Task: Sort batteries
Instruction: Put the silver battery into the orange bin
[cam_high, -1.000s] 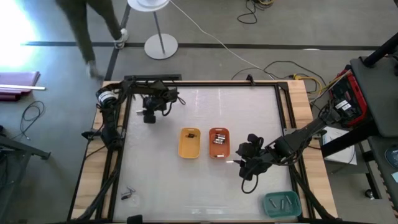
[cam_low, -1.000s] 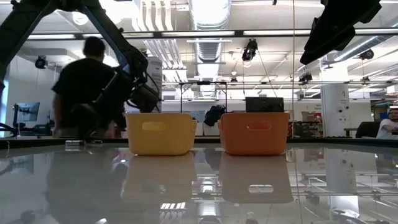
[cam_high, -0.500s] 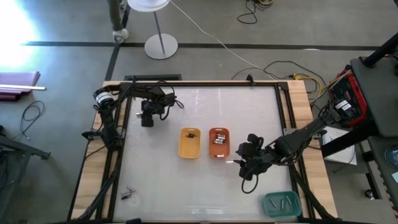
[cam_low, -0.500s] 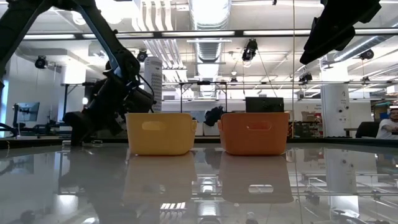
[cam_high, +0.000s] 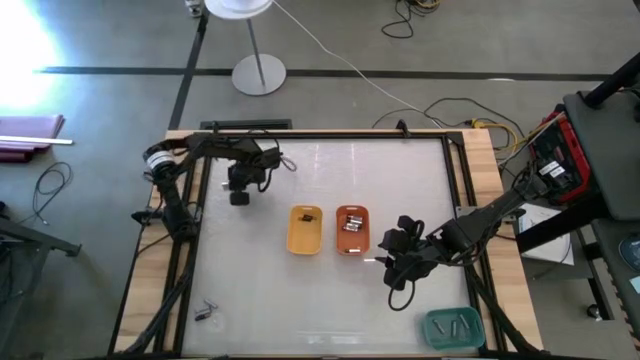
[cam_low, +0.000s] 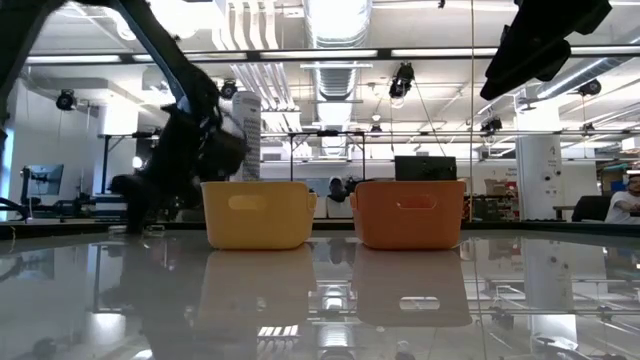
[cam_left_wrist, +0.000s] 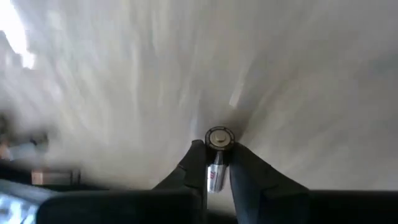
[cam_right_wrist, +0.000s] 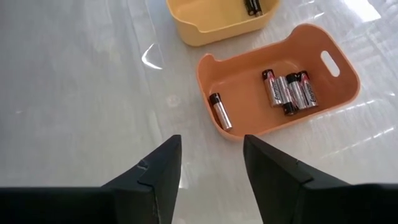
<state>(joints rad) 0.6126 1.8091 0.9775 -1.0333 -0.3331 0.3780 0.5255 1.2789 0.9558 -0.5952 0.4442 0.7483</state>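
Note:
My left gripper (cam_high: 238, 192) hangs over the table's far left part, shut on a small silvery battery (cam_left_wrist: 219, 138) whose end cap faces the wrist camera. My right gripper (cam_right_wrist: 211, 163) stands open with nothing between its fingers, just right of and nearer than the orange tray (cam_high: 351, 230). That tray (cam_right_wrist: 217, 68) holds several silver-and-black batteries (cam_right_wrist: 287, 90). Left of it, a dark battery (cam_right_wrist: 252, 6) lies in the yellow tray (cam_high: 305, 229). A few loose batteries (cam_high: 205, 312) lie on the table near the front left corner. My left gripper pinches the battery's cylindrical side (cam_left_wrist: 214, 177) between its two fingers (cam_left_wrist: 194, 163). The battery lies across the fingers, and its far end (cam_left_wrist: 219, 137) shows back between them. It hangs clear of the table.
A teal tray (cam_high: 455, 327) with a few batteries sits at the near right corner. A black frame (cam_high: 325, 133) runs around the white table top. Between the trays and the frame lies bare white surface.
My left arm has swung a little toward the table's left edge, gripper still shut on the battery; its wrist view is blurred by motion. A person beyond the table's far left corner has walked out of view. My right gripper has kept still.

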